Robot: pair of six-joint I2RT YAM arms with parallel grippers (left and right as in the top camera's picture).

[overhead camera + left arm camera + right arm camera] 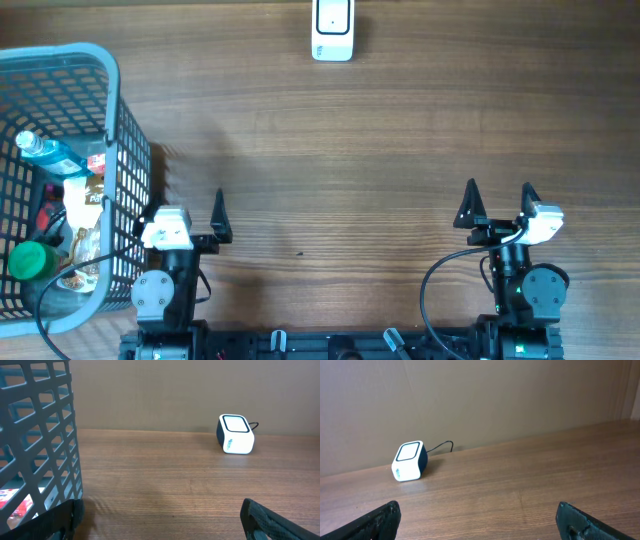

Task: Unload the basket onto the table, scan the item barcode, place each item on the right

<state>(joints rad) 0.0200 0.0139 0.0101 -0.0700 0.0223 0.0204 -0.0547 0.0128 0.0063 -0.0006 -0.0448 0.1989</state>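
**Overhead.** Shows left gripper (183, 212) and right gripper (498, 200) spread wide and holding nothing, parked at the near edge of the table (330, 150). Places basket (112, 90) just left of the left gripper, within easy reach, with items (78, 205) inside and none yet picked. Sets scanner (332, 30) far ahead, between both grippers, window up to take a barcode.

**Left wrist.** Frames left gripper (160, 525) wide and empty; basket (40, 435) close at left, scanner (236, 434) ahead to the right.

**Right wrist.** Frames right gripper (480, 522) wide and empty; scanner (410, 461) ahead to the left.
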